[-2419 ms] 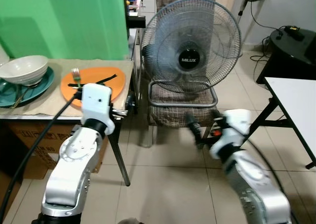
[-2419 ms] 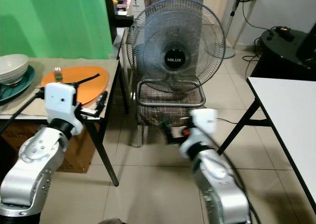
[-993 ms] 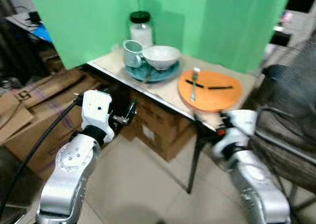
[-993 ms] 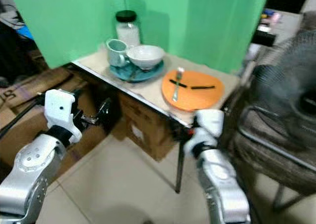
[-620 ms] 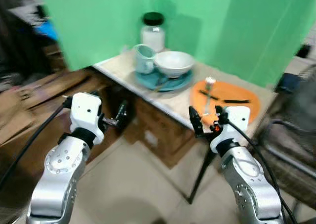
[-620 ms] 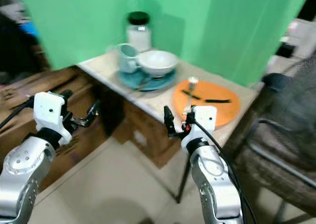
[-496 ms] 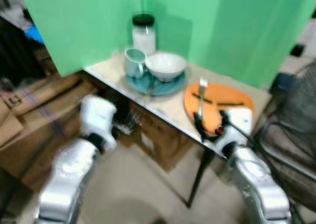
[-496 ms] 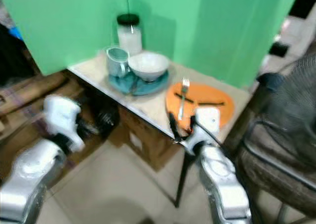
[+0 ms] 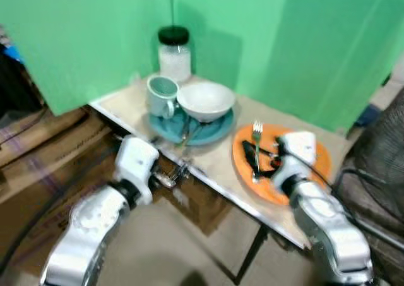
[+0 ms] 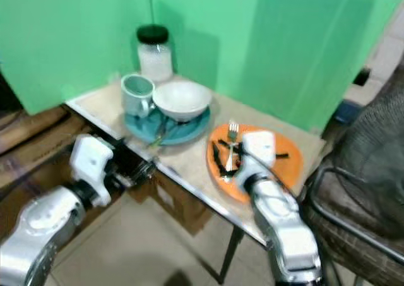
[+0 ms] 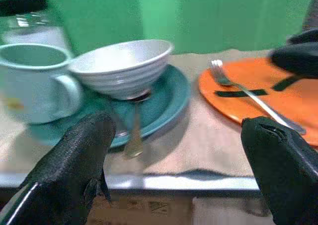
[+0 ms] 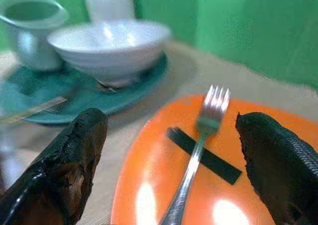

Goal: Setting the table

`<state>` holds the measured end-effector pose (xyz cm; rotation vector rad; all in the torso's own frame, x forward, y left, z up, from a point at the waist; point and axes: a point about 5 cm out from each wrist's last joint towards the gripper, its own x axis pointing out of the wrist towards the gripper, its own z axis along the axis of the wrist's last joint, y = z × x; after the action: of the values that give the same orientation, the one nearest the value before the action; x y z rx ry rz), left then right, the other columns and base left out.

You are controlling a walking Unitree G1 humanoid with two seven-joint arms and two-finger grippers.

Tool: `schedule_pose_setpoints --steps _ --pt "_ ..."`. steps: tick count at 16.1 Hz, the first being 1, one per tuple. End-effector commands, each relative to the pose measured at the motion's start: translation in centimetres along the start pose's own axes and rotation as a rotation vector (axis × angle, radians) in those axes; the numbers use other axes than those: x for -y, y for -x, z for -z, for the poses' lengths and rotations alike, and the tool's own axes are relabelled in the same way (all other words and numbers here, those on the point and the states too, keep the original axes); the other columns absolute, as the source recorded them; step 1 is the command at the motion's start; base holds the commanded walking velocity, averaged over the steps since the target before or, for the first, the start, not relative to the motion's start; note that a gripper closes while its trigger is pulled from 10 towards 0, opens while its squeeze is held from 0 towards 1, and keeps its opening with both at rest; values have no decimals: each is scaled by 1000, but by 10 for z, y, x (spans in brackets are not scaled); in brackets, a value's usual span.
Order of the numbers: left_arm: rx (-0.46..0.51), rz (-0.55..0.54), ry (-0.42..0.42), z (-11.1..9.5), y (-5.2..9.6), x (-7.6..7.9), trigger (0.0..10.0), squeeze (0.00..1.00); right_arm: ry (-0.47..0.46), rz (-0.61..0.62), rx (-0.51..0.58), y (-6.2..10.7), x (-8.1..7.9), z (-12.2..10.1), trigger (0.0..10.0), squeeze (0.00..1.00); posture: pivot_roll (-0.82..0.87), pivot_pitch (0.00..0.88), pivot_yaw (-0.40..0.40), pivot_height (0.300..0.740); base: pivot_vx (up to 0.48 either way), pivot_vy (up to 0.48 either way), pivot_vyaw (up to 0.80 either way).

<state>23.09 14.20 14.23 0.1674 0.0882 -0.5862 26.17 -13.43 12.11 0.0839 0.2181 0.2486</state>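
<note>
Right gripper (image 9: 257,161) hovers with fingers spread, empty, over the orange plate (image 9: 315,172) at right of centre; the fork (image 12: 198,148) lies on that plate directly between its fingers, long axis running away from the wrist. Left gripper (image 9: 173,175), also spread and empty, sits at the table (image 9: 218,166) edge, farther from the fork.

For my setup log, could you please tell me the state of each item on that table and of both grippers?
Jar: upright, lid on.
Mug: upright on teal plate.
Bowl: upright on that plate.
Fork: lying on orange plate.
Left gripper: open.
Right gripper: open over the fork.
</note>
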Motion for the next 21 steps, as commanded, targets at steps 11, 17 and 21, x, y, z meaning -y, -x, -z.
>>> schedule_pose_setpoints --steps 11,17,21 --pt "-123 243 8 10 22 12 10000 0 -49 135 -287 -44 6 1 10000 0 109 60 -42 740 0 0 0" --pt "-139 297 34 12 28 22 10000 0 -82 188 -276 -69 -2 1 8392 0 120 63 -55 740 0 0 0" --pt "-142 300 38 13 29 24 10000 0 -64 251 -307 -73 0 5 0 0 119 54 -62 740 0 0 0"
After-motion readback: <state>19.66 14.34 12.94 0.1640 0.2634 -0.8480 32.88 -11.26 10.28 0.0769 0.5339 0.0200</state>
